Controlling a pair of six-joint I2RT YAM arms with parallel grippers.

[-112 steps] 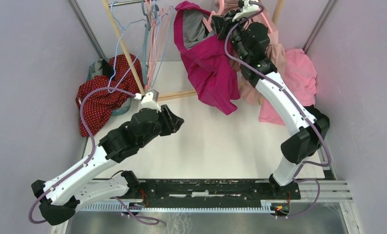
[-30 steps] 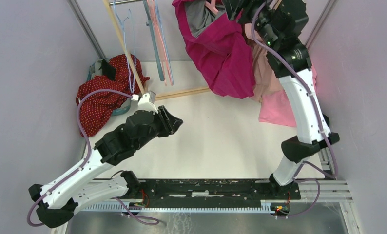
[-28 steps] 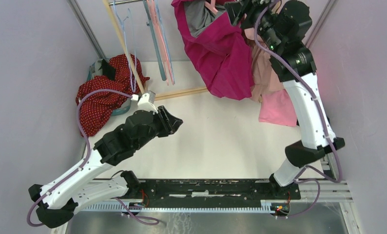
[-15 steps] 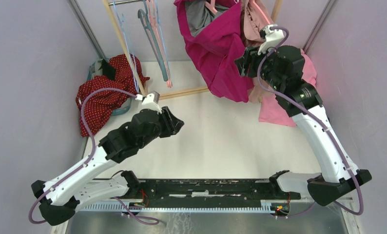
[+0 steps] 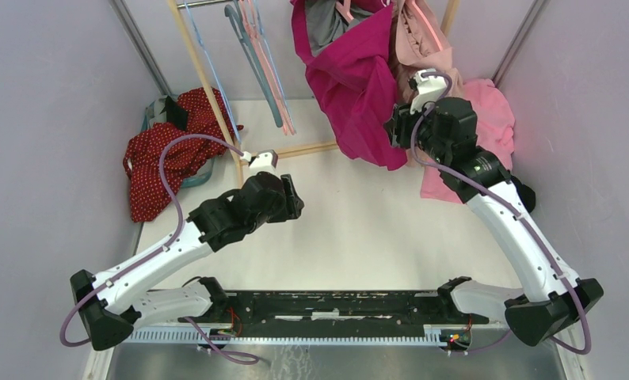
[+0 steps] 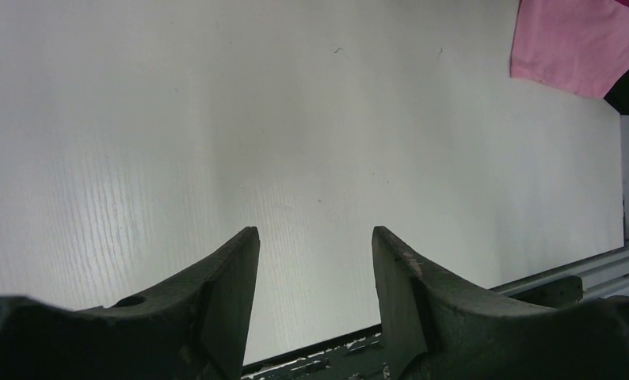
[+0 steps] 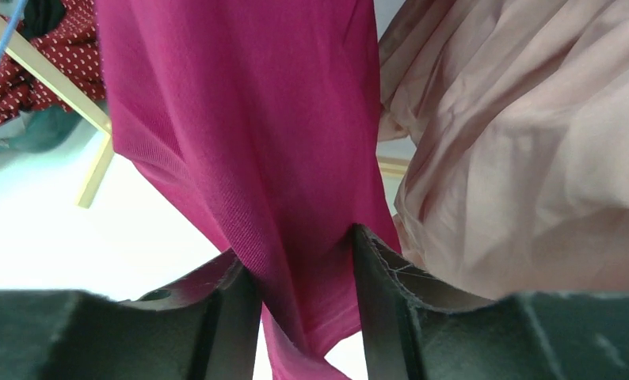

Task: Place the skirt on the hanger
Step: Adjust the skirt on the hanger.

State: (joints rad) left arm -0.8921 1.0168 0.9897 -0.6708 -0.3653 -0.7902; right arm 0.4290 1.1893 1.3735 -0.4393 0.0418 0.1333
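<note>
The magenta skirt [image 5: 359, 87] hangs from a pink hanger [image 5: 344, 9] at the top of the rack, grey lining showing at its waist. My right gripper [image 5: 396, 127] is at the skirt's lower right edge. In the right wrist view its jaws [image 7: 303, 245] stand apart, open, with the skirt [image 7: 248, 119] hem draped between the fingers. My left gripper [image 5: 291, 198] hovers over the bare white table, well left of the skirt. In the left wrist view it [image 6: 315, 237] is open with nothing between its fingers.
A pale pink pleated garment [image 5: 418, 47] hangs right of the skirt, above a bright pink cloth [image 5: 486, 127] on the table. A red dotted garment [image 5: 173, 150] lies in a teal basket at left. Spare hangers [image 5: 256, 55] dangle by the wooden rack leg [image 5: 208, 87].
My right arm has come down from the rail to the skirt's lower edge. My left arm has lowered a little and its jaws have widened. The spare hangers have swung.
</note>
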